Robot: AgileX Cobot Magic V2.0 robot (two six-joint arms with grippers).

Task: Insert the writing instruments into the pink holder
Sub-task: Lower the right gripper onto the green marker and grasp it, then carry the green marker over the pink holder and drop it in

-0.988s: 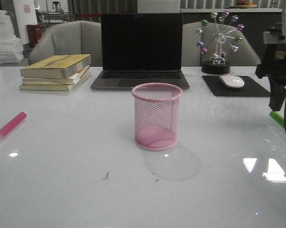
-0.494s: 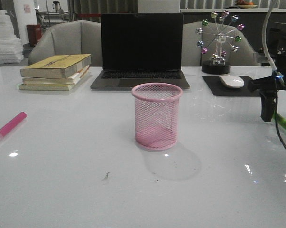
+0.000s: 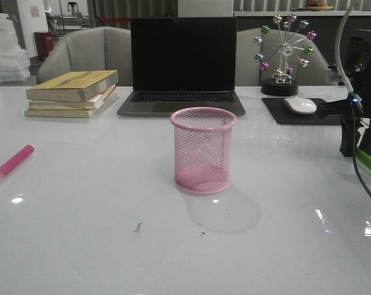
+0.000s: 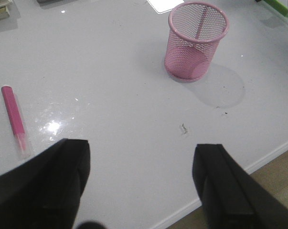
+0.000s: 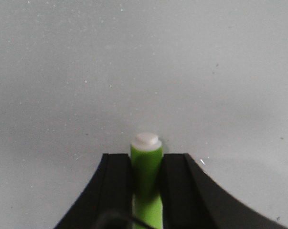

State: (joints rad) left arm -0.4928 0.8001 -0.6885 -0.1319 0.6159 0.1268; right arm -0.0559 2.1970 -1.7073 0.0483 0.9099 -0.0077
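At the right edge of the desk [image 3: 80, 203] in the front view, the right gripper [image 3: 359, 147] stands low over the green marker [image 3: 370, 161], well apart from the single empty pink holder [image 3: 203, 149] at centre; the one pink marker [image 3: 11, 164] lies far left. In the left wrist view, the left gripper [image 4: 141, 183] hangs wide open, holding nothing. In the right wrist view, the jaws flank that marker closely, apparently touching, though firm pressure is hard to judge. The first pickup is in hand; next comes lifting, uprighting, and carrying to the holder. Two markers, none inserted.
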